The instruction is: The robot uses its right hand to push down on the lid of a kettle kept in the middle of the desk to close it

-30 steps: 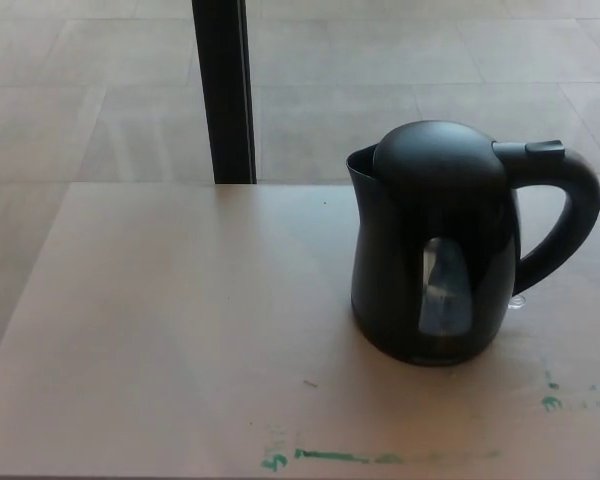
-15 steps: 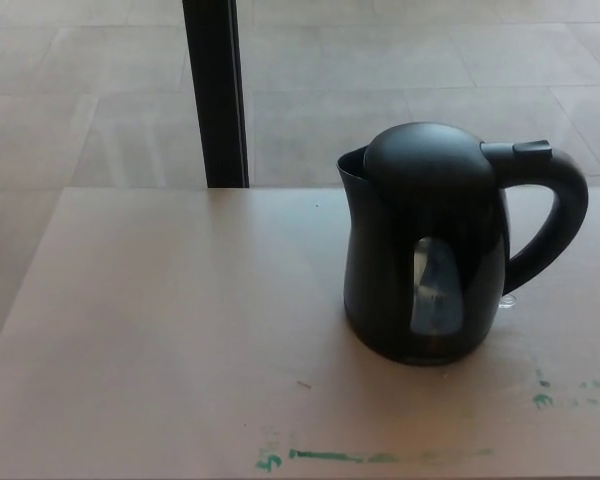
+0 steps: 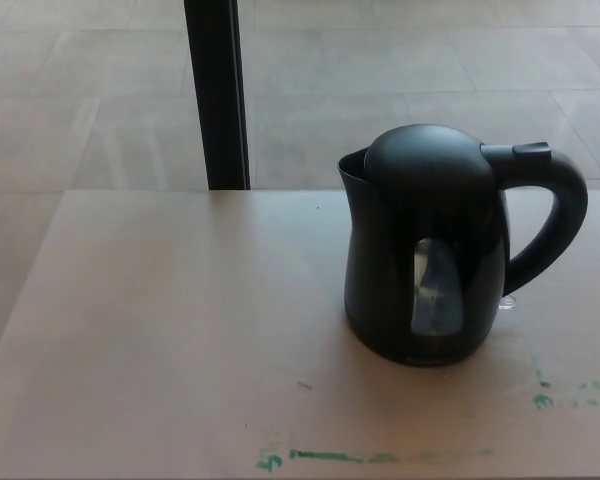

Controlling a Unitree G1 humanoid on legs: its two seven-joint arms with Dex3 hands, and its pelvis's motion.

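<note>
Nearest to the camera, green marks [image 3: 325, 457] run along the front edge of the tabletop [image 3: 170, 320], with some more green spots near the right edge. No robot hand is in view, left or right, so I cannot tell if the fingers are spread or pressed together.

Behind the marks stands the kettle [image 3: 425, 270], upright, a little right of the middle, its handle [image 3: 555, 215] pointing right. Compared with one second ago the whole picture has shifted a little, so the camera moved; the kettle itself seems not moved. The lid [image 3: 430, 160] looks already seated low on the body, with only a small gap near the spout [image 3: 352, 165]. I judge the push is either done or not started.

Through the window [image 3: 435, 290] I cannot tell if there is water inside.

Farther back, a dark post [image 3: 217, 90] rises from the floor [image 3: 80, 100].
</note>
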